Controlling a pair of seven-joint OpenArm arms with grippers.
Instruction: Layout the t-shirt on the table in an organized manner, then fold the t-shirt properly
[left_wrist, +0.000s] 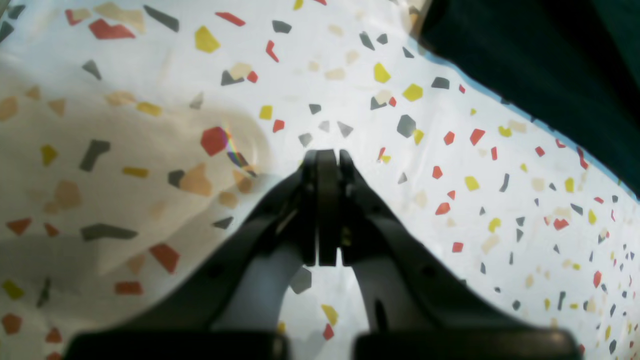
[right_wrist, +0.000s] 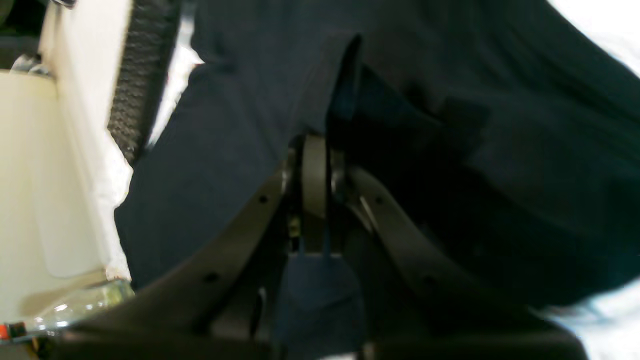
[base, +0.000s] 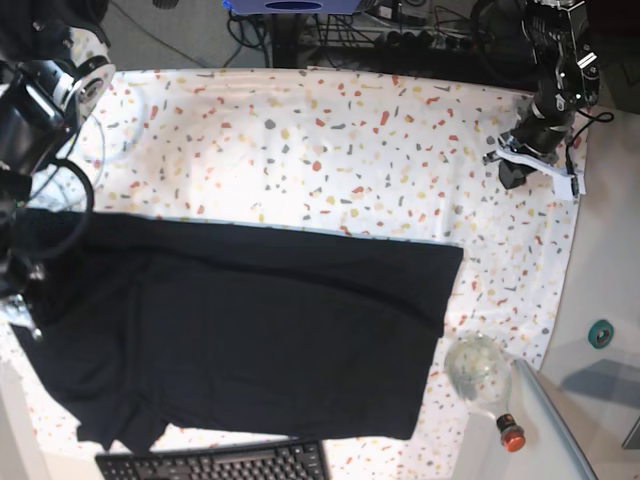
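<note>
across the table (base: 330, 150) the t-shirt (base: 250, 330) lies lengthwise left-right, right tool (right_wrist: 315, 150) pinching it, left tool (left_wrist: 327, 160) closed empty.

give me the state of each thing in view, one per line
t-shirt: spread mostly flat on the table, one edge pinched
left gripper: jaws shut, holding nothing, above bare cloth
right gripper: jaws shut on the t-shirt fabric
table: covered by speckled cloth
keyboard: at the near edge, partly out of frame
bottle: lying down, cap on

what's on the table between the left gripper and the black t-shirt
Nothing: in the base view only bare speckled table cloth lies between the left gripper and the t-shirt.
</note>
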